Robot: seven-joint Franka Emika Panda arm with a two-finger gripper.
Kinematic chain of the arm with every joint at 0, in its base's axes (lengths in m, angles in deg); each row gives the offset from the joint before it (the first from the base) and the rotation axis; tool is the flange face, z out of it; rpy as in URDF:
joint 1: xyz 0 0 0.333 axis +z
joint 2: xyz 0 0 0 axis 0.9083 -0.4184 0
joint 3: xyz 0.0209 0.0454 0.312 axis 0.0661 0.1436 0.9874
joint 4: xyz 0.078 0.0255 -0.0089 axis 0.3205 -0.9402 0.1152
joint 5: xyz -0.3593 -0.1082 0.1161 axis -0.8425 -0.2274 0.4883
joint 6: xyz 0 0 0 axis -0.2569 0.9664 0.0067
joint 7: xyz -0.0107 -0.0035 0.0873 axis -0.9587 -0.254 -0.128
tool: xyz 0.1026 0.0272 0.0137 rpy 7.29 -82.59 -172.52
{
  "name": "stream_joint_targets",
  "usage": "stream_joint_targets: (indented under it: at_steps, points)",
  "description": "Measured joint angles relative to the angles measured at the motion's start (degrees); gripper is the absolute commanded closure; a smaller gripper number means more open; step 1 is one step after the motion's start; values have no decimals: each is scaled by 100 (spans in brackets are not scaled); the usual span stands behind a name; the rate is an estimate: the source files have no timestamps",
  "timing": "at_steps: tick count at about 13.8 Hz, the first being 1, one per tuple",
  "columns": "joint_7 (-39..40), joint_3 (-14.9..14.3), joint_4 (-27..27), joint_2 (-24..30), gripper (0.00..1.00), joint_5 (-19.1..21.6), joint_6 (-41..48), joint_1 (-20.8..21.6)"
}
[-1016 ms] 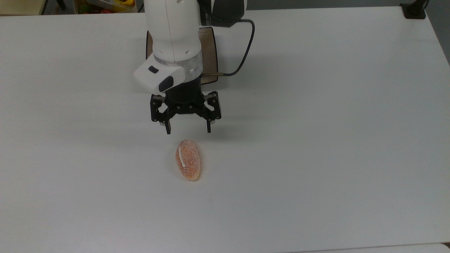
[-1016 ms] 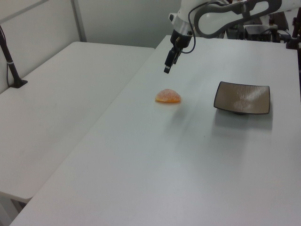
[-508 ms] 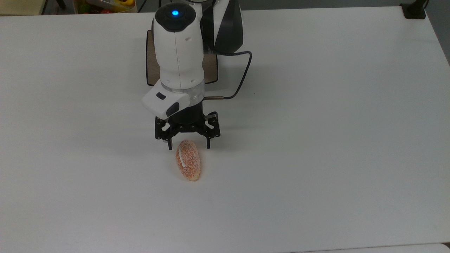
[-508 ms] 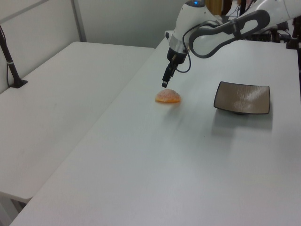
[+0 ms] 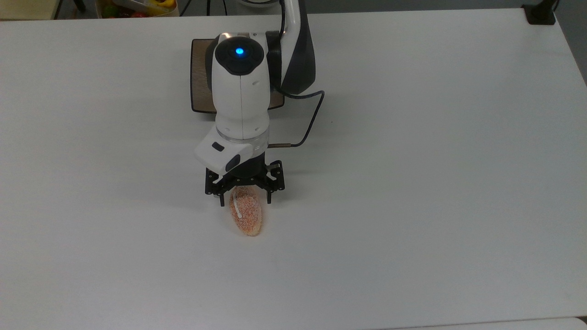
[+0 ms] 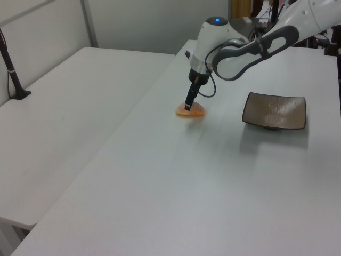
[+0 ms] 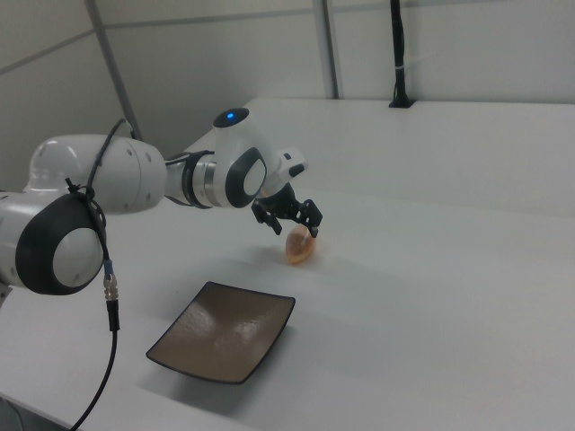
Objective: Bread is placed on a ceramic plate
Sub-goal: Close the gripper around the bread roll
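The bread [image 5: 246, 216], an orange-pink speckled roll with a thin white stripe, lies on the white table toward the top view's bottom. My gripper [image 5: 245, 200] is open and lowered over the roll's end nearest the arm, one finger on each side of it. In the left view the gripper [image 6: 188, 108] hangs at the bread [image 6: 193, 111]. The right view shows the gripper [image 7: 297, 230] just above the bread [image 7: 299, 248]. The ceramic plate [image 5: 200, 73], square and glossy brown, sits behind the arm, partly hidden by it. The plate [image 6: 275, 110] [image 7: 225, 330] has nothing on it.
A black cable [image 5: 312, 119] loops from the wrist over the table. A black post base [image 5: 540, 13] stands at the top view's top right corner. A second white table [image 6: 69, 101] adjoins on the left view's left, with a black post [image 6: 11, 74] on it.
The arm has stretched out and come down from above the table. The open gripper has dropped onto the bread's near end. Bread and plate have not moved.
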Motion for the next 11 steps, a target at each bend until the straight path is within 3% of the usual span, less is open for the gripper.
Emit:
stream_joint_targets:
  at_steps: [3,6,9,11]
  points:
    - [-1,0,0,-148,3,-81,-206,0]
    - [-7,0,0,-240,21,-239,-269,0]
    - [-7,0,0,-266,48,-263,-269,0]
    - [-7,0,0,-266,59,-263,-269,0]
